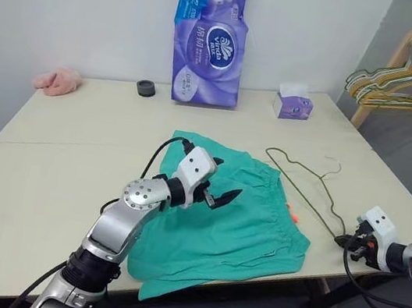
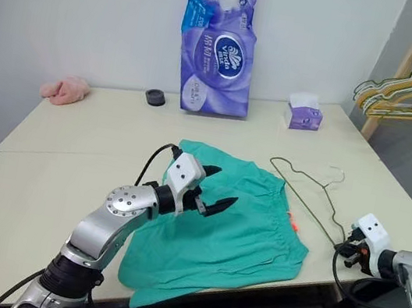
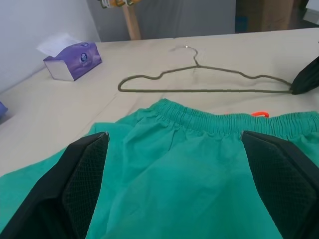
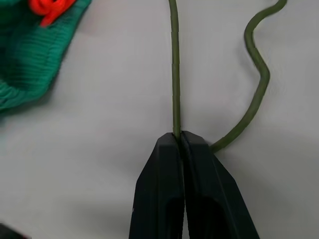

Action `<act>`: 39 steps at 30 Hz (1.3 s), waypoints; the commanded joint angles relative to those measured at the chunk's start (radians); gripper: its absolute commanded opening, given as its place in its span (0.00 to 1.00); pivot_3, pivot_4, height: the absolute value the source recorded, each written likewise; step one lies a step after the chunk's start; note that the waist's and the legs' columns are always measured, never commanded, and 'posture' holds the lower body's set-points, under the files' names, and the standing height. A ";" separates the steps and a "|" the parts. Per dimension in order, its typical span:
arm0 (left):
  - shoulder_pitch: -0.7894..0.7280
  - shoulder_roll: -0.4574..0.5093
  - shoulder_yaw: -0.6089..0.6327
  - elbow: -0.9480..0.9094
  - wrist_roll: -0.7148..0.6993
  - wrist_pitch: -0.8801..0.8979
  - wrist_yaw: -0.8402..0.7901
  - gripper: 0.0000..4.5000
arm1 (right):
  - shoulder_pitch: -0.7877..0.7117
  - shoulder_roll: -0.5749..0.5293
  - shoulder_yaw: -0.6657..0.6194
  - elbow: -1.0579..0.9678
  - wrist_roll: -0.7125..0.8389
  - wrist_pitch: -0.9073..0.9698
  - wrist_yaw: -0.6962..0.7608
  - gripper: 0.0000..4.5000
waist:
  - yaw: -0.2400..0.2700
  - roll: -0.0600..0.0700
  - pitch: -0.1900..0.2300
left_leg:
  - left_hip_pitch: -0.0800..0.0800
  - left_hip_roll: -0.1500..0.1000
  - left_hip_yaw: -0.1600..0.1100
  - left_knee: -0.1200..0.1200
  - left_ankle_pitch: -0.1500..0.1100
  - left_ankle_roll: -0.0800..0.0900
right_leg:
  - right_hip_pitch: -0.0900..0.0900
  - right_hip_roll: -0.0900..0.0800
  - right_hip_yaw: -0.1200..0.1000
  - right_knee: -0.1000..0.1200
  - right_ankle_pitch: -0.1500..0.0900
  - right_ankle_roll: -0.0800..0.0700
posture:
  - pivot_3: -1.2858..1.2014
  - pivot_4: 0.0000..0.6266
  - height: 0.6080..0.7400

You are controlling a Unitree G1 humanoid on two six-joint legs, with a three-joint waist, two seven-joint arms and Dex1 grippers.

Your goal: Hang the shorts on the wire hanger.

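Observation:
The teal-green shorts [image 1: 243, 216] lie spread on the table, waistband toward the right, with an orange drawstring [image 1: 291, 212] at the band. My left gripper [image 1: 224, 179] hovers just above the middle of the shorts, open, with nothing between its fingers [image 3: 84, 174]. The wire hanger [image 1: 308, 179] lies flat on the table just right of the waistband, hook pointing away. At the table's right edge my right gripper [image 4: 180, 135] is shut on the wire hanger's near corner, where the straight bar [image 4: 174, 74] meets the bent shoulder wire.
A tall purple tissue pack [image 1: 209, 40], a small purple tissue box [image 1: 292, 103], a black roll [image 1: 146, 88] and a pink cloth [image 1: 57, 81] sit along the back of the table. A wooden rack with several hangers [image 1: 408, 81] stands at the far right.

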 commanded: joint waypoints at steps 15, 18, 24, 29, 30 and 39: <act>-0.024 -0.010 0.004 -0.017 0.000 -0.016 0.005 1.00 | -0.009 -0.023 -0.109 -0.149 0.096 0.076 -0.034 0.68 | 0.002 0.003 0.006 | -0.001 0.000 0.001 0.000 0.000 0.000 | -0.001 0.000 0.001 0.000 0.000 0.000 | 0.44 0.06 1.00; -0.021 -0.010 0.005 -0.020 -0.002 -0.014 0.005 1.00 | -0.052 -0.004 -0.182 -0.172 0.183 0.134 -0.037 0.91 | 0.001 0.004 0.009 | -0.001 0.000 0.001 0.000 0.000 0.000 | -0.001 0.000 0.001 0.000 0.000 0.000 | 0.44 0.06 1.00; -0.026 -0.001 0.023 -0.032 -0.048 0.001 -0.036 1.00 | -0.212 0.057 -0.099 0.082 0.045 0.030 -0.205 0.99 | -0.005 0.003 0.010 | 0.000 0.000 0.001 0.000 0.000 0.000 | -0.001 0.000 0.001 0.000 0.000 0.000 | 0.44 0.06 1.00; -0.038 0.080 0.029 -0.089 -0.170 0.043 -0.200 1.00 | -0.332 0.110 -0.023 0.297 -0.015 -0.045 -0.210 0.99 | -0.007 0.008 0.014 | -0.001 0.000 0.001 -0.001 0.001 -0.002 | -0.002 0.000 0.001 0.000 0.003 -0.006 | 0.44 0.06 1.00; -0.045 0.105 0.031 -0.097 -0.191 0.052 -0.236 1.00 | -0.357 0.120 -0.005 0.350 -0.033 -0.072 -0.211 0.99 | -0.008 0.010 0.014 | -0.001 0.000 0.002 -0.001 0.002 -0.003 | -0.002 0.000 0.001 0.000 0.003 -0.006 | 0.44 0.06 1.00; -0.079 0.210 0.011 -0.095 -0.186 0.027 -0.330 1.00 | -0.464 0.150 0.073 0.613 -0.106 -0.120 -0.168 0.91 | -0.012 0.010 0.015 | -0.001 0.000 0.002 0.000 0.002 -0.003 | -0.002 0.000 0.002 0.000 0.003 -0.006 | 0.45 0.04 1.00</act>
